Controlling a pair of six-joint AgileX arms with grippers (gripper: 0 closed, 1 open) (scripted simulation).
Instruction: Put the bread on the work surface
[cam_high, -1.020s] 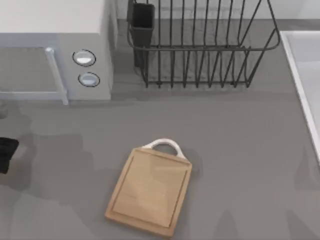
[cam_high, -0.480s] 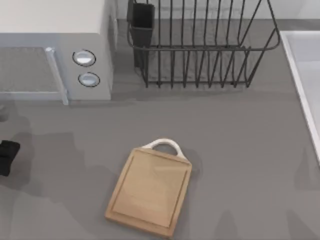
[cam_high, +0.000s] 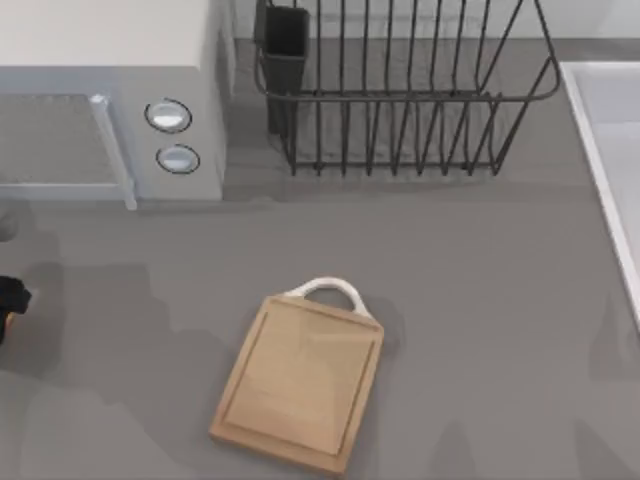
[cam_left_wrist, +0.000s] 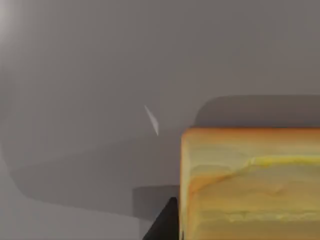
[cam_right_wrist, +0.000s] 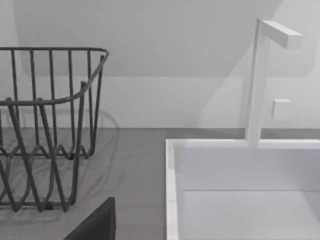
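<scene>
Your table (cam_high: 480, 280) carries the work surface (cam_high: 300, 382) near centre, bare, then the bread (cam_left_wrist: 250, 182) close under your left gripper (cam_high: 10, 305) at the far left edge, well left of the board, fingers' opening and any hold not discernible.

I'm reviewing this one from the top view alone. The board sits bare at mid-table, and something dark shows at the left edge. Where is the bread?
Observer: The left wrist view has the bread close up, right by the left gripper, with grey countertop behind it.
Operator: And the right arm?
Observer: The right gripper is parked facing the white sink, whose tall faucet stands beside the wire dish rack.
</scene>
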